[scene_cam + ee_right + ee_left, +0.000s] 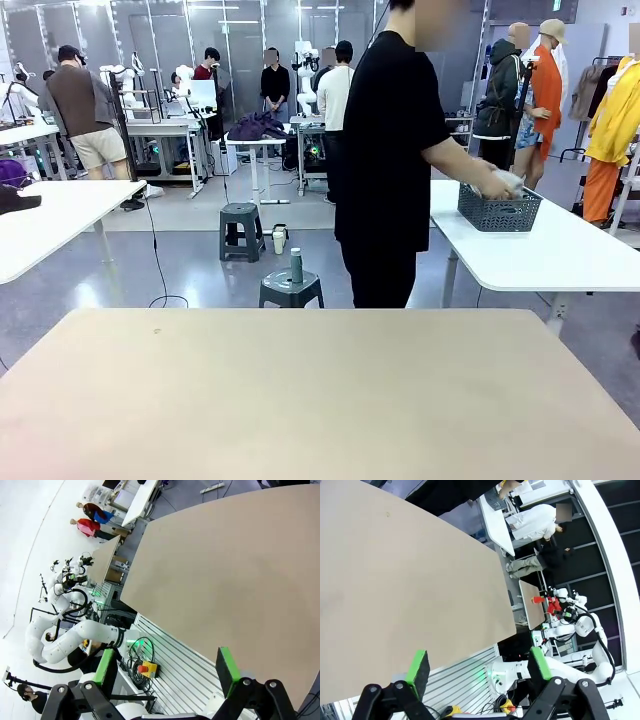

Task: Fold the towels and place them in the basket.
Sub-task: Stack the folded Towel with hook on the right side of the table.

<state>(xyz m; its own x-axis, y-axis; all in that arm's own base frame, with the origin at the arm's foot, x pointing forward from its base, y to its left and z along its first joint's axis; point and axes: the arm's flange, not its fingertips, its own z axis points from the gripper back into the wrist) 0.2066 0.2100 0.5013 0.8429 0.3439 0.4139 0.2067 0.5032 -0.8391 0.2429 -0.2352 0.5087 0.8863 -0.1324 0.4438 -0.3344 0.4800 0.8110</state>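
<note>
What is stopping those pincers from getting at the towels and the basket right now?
The basket sits on a separate white table, across a floor gap from the robot's beige table. The person's hand holds a pale cloth at its rim. Both pincers hang open near their own table's edge.

Setting: robotics laboratory, open-plan hall. Evidence: grey polished floor (pixel 190 275); rows of white height-adjustable tables (pixel 560 255); glass-partition walls (pixel 150 40) at the far end; white robot arms (pixel 125 85) mounted at other workstations; several people standing at those benches. Beyond the left gripper (pixel 479 666): slotted aluminium mounting rail (pixel 455 680), cabling, green status light. Beyond the right gripper (pixel 165 666): red emergency-stop button (pixel 145 668) on a yellow box.
</note>
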